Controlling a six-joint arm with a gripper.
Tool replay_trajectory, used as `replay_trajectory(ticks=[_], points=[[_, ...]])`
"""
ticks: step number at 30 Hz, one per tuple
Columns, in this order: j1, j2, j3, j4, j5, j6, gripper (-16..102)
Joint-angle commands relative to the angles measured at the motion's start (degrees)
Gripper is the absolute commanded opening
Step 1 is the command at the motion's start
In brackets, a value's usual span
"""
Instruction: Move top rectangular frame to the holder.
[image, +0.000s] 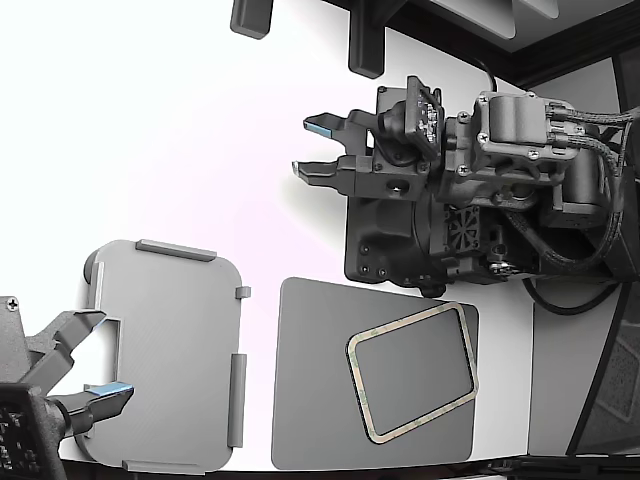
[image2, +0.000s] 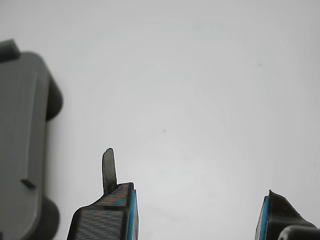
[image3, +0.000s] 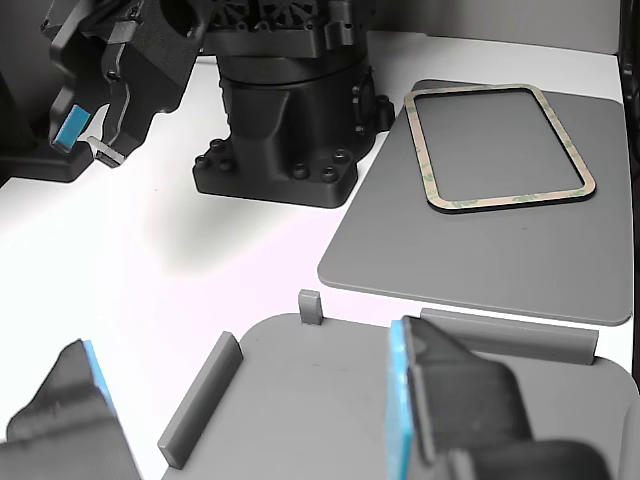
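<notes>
One frame (image: 412, 372) lies flat on one dark grey mat (image: 320, 400), skewed, near the mat's edge at the exterior view's right. One light grey holder (image: 165, 350) sits beside the mat, apart, on the white worktop (image: 150, 130). Its tool (image2: 197, 215) hangs wide, empty, over bare worktop beside the holder's edge.

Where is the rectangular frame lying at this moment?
The rectangular frame lies flat on the dark grey mat, toward the exterior view's right, below the arm's base and apart from the holder on the left.
</notes>
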Motion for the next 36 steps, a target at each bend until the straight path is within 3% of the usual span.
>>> replay_trajectory(ticks=[1,21,28,32,36], points=[[-0.53,1.23,-1.32,-0.44,1.58,0.97,100],[-0.53,-4.31,-7.03,-0.97,2.02,1.49,100],[-0.35,-12.22,-13.36,-3.25,-1.41,-1.41,100],[4.22,-21.18,-22.68,-0.44,-2.99,-4.22,100],[17.05,-27.69,-31.9,6.06,3.08,-5.54,92]])
